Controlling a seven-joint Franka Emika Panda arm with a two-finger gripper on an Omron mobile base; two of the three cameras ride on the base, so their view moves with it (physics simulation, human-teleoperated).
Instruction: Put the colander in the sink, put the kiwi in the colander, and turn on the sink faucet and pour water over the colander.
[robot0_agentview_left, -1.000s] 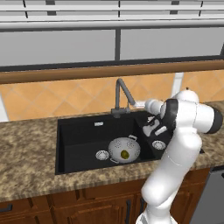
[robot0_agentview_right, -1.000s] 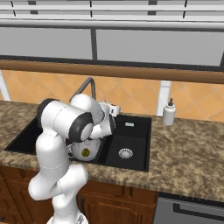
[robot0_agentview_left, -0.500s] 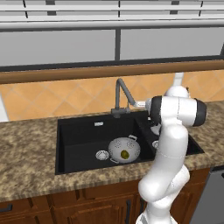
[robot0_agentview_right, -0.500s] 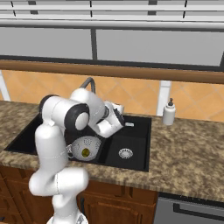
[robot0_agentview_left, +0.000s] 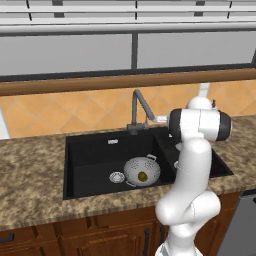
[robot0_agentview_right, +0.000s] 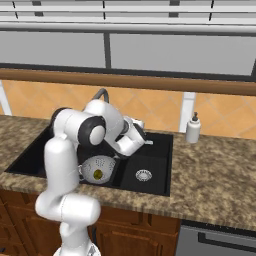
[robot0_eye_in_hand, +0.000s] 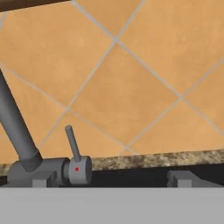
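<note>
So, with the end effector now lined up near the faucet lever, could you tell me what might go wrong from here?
1. The lever is thin; the open end effector may slide past it.
2. The sink faucet spout seems to point right of the colander, so water may miss it and the kiwi.
3. The wrist may bump the spout.

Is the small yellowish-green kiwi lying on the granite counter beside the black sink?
No, the kiwi sits inside the perforated silver colander in the sink's left basin.
</note>
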